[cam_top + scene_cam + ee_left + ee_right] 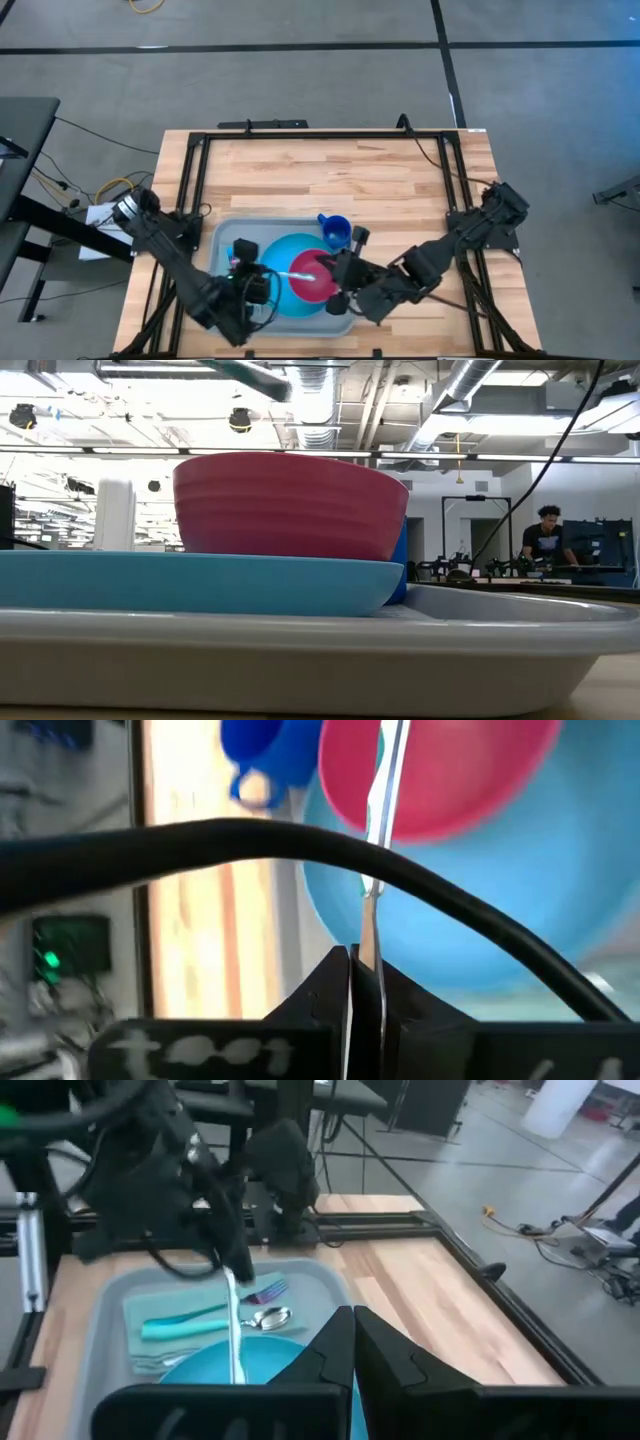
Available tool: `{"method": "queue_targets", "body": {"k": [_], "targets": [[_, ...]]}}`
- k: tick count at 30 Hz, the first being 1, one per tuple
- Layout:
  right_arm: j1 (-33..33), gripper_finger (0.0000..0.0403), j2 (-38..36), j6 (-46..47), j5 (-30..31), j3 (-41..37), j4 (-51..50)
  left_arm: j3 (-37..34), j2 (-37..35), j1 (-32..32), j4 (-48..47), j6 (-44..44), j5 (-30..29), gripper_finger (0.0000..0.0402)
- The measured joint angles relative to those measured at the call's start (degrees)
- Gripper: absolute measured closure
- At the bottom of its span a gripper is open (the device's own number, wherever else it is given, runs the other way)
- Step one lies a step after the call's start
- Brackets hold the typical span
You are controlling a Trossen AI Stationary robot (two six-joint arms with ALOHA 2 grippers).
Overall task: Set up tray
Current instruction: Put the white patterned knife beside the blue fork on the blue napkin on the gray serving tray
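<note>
Looking down from the high view, I find the tray (228, 236) on the near half of the wooden table (330, 170), carrying the blue plate (285, 262), the red bowl (312, 280) and a blue cup (335, 231). The left gripper (262, 283) sits over the tray's left part, pinching a thin pale utensil (302, 273) whose tip reaches the bowl. The right gripper (342, 282) hangs at the bowl's right edge.

In the low view I see the tray's rim (500, 622) across the foreground, the plate (200, 580) on it and the bowl (290, 505) on the plate; no gripper shows. A person (545, 538) stands far back in the room.

In the left wrist view the fingers (330, 995) are pressed together on the utensil's narrow metal part, and its handle extends over the plate to the bowl (440, 770).

In the right wrist view the right fingers (385, 1350) meet at their tips with nothing between them. Beyond them, in the tray, a fork (262, 1292), a spoon (270, 1318) and a teal handle (185, 1323) lie on a napkin (150, 1308).
</note>
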Motion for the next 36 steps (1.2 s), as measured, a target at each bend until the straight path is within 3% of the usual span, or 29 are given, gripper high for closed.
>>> {"method": "queue_targets", "body": {"k": [4, 10, 14, 16, 21, 24, 28, 33, 36], "targets": [[1.73, 0.0401, -0.72, 0.02, 0.08, 0.04, -2.32, 3.66, -0.11, -4.25, -8.54, -10.24, 5.47, 0.0401], [3.55, 0.0402, -0.7, 0.48, 0.79, -0.01, -4.47, 5.04, -2.22, -8.81, -8.26, -7.47, 25.24, 0.0401], [3.85, 0.0402, -0.7, 0.51, 0.82, -0.02, -4.68, 2.99, -3.56, -10.23, -7.99, -7.43, 26.47, 0.0401], [3.9, 0.0402, -0.7, 0.51, 0.82, -0.02, -4.68, 1.01, -4.87, -9.91, -8.06, -6.31, 28.11, 0.0401], [3.91, 0.0402, -0.7, 0.52, 0.77, -0.04, -5.16, -7.85, -10.22, -7.89, -8.12, -1.85, 41.69, 0.0401], [3.76, 0.0402, -0.7, 0.52, 0.76, -0.04, -5.59, -14.41, -14.31, -7.06, -7.97, 0.08, 41.19, 0.0401], [3.76, 0.0402, -0.7, 0.52, 0.69, -0.07, -6.45, -22.18, -19.61, -4.64, -8.02, 8.85, 40.96, 0.0401], [3.76, 0.0402, -0.7, 0.52, 0.67, -0.07, -6.96, -27.71, -22.12, -1.1, -6.21, 19.64, 56.37, 0.0402], [3.5, 0.0402, -0.7, 0.52, 0.71, -0.07, -7.04, -28.02, -22.09, -0.22, -4.06, 23.19, 58.16, 0.0402]]}}
